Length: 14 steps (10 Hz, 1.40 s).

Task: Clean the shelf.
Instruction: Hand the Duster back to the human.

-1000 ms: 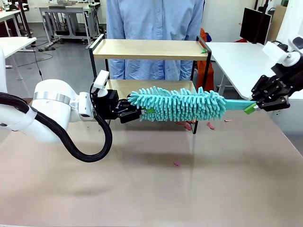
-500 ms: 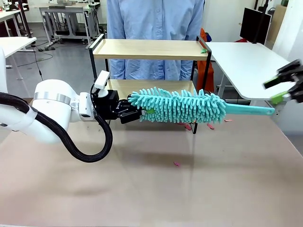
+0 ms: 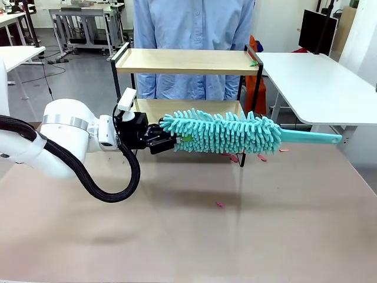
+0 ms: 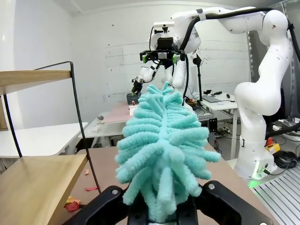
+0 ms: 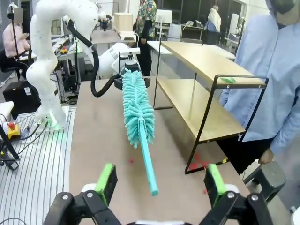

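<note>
The shelf (image 3: pixel 185 61) stands at the table's far side, two light wood boards in a black frame; it also appears in the left wrist view (image 4: pixel 33 185) and the right wrist view (image 5: pixel 201 112). My left gripper (image 3: pixel 168 141) is shut on the fluffy end of a teal duster (image 3: pixel 221 131), which it holds level in front of the lower board. The duster's handle (image 3: pixel 312 137) sticks out to the right, free. In the right wrist view my right gripper (image 5: pixel 161 185) stands open, drawn back from the handle's tip (image 5: pixel 153 190). The duster (image 4: pixel 161 154) stretches right from my left gripper (image 4: pixel 161 213).
A person in a blue shirt (image 3: pixel 191 23) stands behind the shelf. A green scrap (image 3: pixel 253 63) lies on the top board. Pink scraps (image 3: pixel 234 157) lie on the brown table by the shelf's foot, one nearer (image 3: pixel 220 204). A white table (image 3: pixel 312 82) stands at the right.
My right gripper opened off the handle's end and drew away to the right, out of the front view. The left gripper and the duster stayed in place.
</note>
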Available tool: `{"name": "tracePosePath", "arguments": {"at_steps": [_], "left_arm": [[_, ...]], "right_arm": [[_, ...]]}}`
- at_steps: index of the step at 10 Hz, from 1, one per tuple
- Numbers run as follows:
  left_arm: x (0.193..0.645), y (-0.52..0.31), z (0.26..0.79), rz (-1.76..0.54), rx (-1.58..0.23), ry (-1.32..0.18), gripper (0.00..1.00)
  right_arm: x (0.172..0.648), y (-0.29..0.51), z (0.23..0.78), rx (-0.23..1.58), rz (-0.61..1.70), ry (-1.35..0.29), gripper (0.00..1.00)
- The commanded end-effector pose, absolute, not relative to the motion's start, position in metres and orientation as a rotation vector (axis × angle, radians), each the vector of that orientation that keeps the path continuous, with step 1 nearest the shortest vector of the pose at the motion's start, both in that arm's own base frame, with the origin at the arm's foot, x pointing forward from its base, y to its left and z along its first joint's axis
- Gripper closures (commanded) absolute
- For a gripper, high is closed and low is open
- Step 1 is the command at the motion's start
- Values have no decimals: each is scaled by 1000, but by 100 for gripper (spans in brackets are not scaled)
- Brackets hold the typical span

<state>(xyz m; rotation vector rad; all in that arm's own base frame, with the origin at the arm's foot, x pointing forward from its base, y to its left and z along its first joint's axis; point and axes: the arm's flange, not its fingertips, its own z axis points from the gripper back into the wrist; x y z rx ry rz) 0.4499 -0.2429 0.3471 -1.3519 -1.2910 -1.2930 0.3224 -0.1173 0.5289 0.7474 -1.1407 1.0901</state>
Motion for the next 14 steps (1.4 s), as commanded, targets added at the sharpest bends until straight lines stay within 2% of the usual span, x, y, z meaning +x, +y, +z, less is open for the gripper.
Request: {"name": "tracePosePath", "arguments": {"at_steps": [1,5,8,10,11,13,14], "left_arm": [[450,-243,347,-1293,-1352,-1291,83],[435,-198,463,-1167,-1297,-1506,83],[434,-149,552,-1017,-1085,-1645,83],[437,-102,578,-807,-870,-1710,83],[439,-75,581,-735,-860,-1749,83],[445,-21,575,-587,-653,-1791,83],[443,2,572,-514,-628,-1825,83]], "right_arm": [[329,-108,538,723,1124,-1112,0],[329,-108,538,723,1124,-1112,0],[329,-108,538,723,1124,-1112,0],[329,-108,538,723,1124,-1112,0],[329,-108,538,723,1124,-1112,0],[329,-108,538,723,1124,-1112,0],[329,-108,538,723,1124,-1112,0]]}}
